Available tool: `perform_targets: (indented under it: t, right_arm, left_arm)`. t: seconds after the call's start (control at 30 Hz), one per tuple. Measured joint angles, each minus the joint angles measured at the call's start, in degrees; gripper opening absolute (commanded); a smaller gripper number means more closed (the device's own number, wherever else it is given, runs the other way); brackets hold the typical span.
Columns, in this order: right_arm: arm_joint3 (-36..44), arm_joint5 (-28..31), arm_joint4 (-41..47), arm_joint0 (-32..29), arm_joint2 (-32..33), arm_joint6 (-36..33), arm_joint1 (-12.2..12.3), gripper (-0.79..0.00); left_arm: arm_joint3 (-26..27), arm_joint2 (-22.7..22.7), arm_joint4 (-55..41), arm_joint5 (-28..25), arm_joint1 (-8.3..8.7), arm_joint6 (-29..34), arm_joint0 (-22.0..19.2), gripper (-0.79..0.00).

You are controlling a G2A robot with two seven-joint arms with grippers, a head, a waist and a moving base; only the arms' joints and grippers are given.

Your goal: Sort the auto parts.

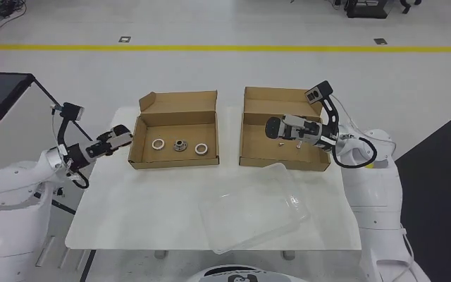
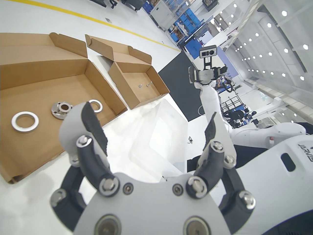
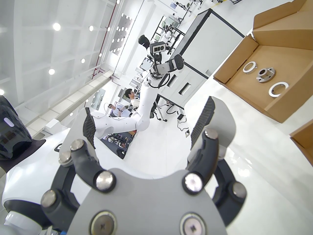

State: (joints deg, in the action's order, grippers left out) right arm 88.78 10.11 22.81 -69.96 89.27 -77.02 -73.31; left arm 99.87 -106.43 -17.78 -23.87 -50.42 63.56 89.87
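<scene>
both grippers are wide open and hold nothing. past the far side of the clear tray (image 1: 239,218) sit the ring box (image 1: 173,164), with two rings (image 1: 159,145) and a hub (image 1: 181,146), and the screw box (image 1: 282,162). the left gripper (image 2: 150,111) hangs off past the tray's far left corner, the right gripper (image 3: 149,105) past its far side. two tiny parts lie in the screw box. they are so small that i think a gripper could miss them or flick them away.

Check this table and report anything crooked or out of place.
The clear plastic tray lies at an angle to the two brown cardboard boxes, one corner seeming to pass the white table's front edge.
</scene>
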Motion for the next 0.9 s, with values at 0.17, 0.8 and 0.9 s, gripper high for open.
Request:
perform_targets:
  t: [0.17,0.8,0.9]
  right_arm:
    - [0.00,0.00,0.00,0.00,0.00,0.00,0.00,-0.001]
    - [0.00,0.00,0.00,0.00,0.00,0.00,0.00,-0.001]
    - [0.00,0.00,0.00,0.00,0.00,0.00,0.00,-0.001]
  left_arm:
    - [-0.47,-4.20,-4.74,-1.17,0.19,2.08,2.55,0.000]
    - [-0.48,-4.13,-4.64,-1.18,0.19,2.03,2.52,0.000]
    - [-0.48,-4.13,-4.64,-1.18,0.19,2.03,2.52,0.000]
